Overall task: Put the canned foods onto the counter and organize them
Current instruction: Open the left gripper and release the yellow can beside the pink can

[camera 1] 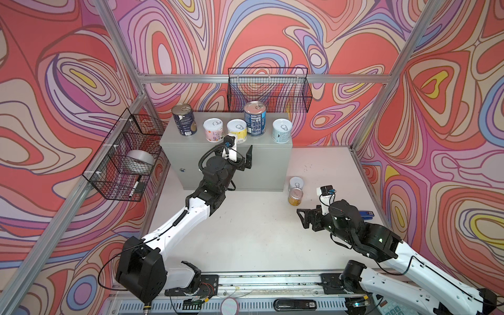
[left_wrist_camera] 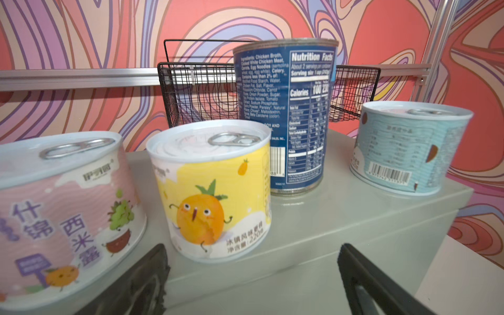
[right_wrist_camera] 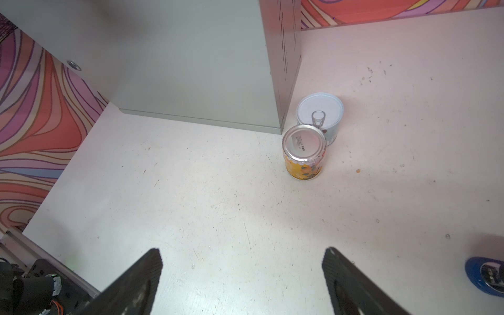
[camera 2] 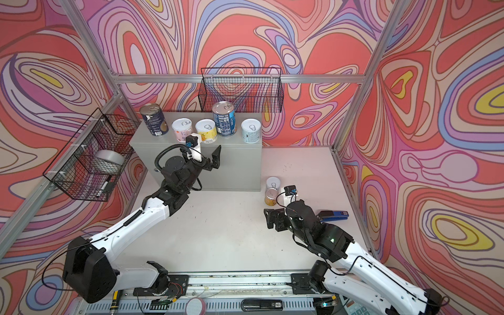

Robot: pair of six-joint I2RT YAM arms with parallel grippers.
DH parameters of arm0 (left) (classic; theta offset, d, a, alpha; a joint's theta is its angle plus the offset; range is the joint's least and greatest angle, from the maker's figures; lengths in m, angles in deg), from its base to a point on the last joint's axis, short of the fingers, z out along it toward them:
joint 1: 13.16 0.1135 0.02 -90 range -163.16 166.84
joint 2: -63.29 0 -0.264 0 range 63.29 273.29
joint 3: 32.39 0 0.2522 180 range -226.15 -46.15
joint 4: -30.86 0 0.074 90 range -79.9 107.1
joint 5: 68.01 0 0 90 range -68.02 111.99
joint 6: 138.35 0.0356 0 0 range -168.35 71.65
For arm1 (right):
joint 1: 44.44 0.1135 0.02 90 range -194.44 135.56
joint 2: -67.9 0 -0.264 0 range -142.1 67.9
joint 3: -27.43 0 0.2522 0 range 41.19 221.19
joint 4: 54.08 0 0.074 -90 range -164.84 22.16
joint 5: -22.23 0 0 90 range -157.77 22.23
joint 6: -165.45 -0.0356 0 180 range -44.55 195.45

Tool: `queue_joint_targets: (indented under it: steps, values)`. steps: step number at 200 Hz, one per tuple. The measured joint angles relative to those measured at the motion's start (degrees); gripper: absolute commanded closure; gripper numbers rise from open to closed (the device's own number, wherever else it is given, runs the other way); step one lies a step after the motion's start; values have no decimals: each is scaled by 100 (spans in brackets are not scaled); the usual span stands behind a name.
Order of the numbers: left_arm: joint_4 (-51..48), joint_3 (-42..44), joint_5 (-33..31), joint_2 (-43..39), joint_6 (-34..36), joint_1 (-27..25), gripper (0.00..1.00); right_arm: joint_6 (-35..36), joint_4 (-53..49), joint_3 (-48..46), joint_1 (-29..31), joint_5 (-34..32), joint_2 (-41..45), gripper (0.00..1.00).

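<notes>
Your left tool [camera 1: 241, 156] hangs with its jaws spread wide and nothing between them, just off the front edge of the counter [camera 1: 261, 152], level with its top. Straight ahead of it stands the yellow can [left_wrist_camera: 211, 191], close to that edge, with the pink can [left_wrist_camera: 62, 215] beside it; the tall blue can [left_wrist_camera: 286, 117] stands farther back and the pale-blue can [left_wrist_camera: 409, 147] off toward the counter's right end. A second tall can [camera 1: 184, 120] sits at the far left corner. Bare counter top lies between the yellow and pale-blue cans. The left arm reaches up and forward, elbow bent, wrist tipped toward the cans.

Your right tool [camera 1: 305, 218] is also spread and empty, held low over the white table [camera 1: 245, 231], arm folded back. Ahead of it lies open table, and beyond that the orange can [right_wrist_camera: 304, 152] and the white can [right_wrist_camera: 320, 111] stand touching each other at the counter's front right corner. A blue stapler [camera 1: 366, 213] lies behind the right wrist.
</notes>
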Motion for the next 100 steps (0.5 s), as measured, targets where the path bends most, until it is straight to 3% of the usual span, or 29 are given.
queue_joint_targets:
  steps: [100]
  values:
    - [-645,1141,-688,-979,-116,-841,0,-544,439,-153,-295,214,-1060,4]
